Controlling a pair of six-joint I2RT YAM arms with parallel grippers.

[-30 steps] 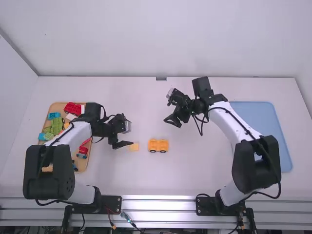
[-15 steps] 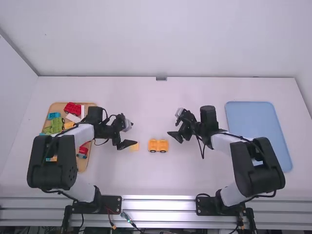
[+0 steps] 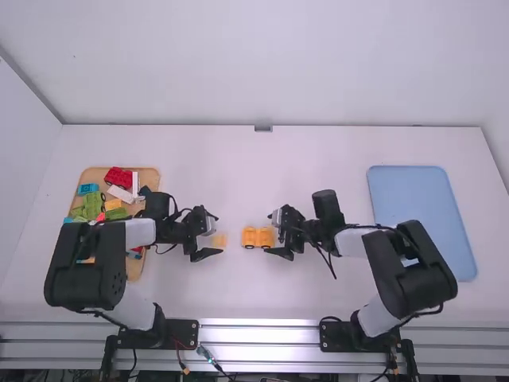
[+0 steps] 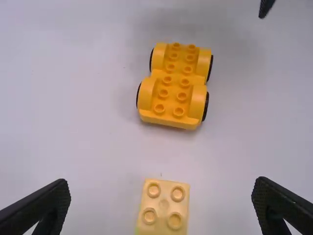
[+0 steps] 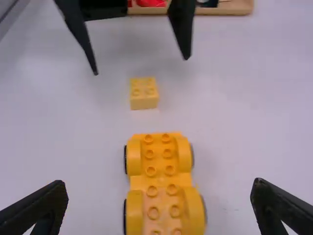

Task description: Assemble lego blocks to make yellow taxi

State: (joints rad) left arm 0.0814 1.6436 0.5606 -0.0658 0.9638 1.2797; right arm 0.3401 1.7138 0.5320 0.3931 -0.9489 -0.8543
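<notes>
Right gripper point(image 3: 271, 234): shifted from one o'clock of yellow wheeled base point(image 3: 258, 237) to three o'clock. Left gripper point(image 3: 219, 235): shifted slightly toward six o'clock.

Here's the wheeled yellow base point(image 4: 175, 88), studs up on the white table point(image 4: 73, 127), and there's the pale yellow four-stud block point(image 4: 163, 208), apart from it, framed by the left gripper point(image 3: 217, 234), fingers wide open, and the right gripper point(image 3: 270, 233) shows one black tip

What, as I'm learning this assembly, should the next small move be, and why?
Probably ease the left gripper down and close it on the small yellow block: its fingers are open, the block lies apart on the table, and the wheeled base has bare studs.
</notes>
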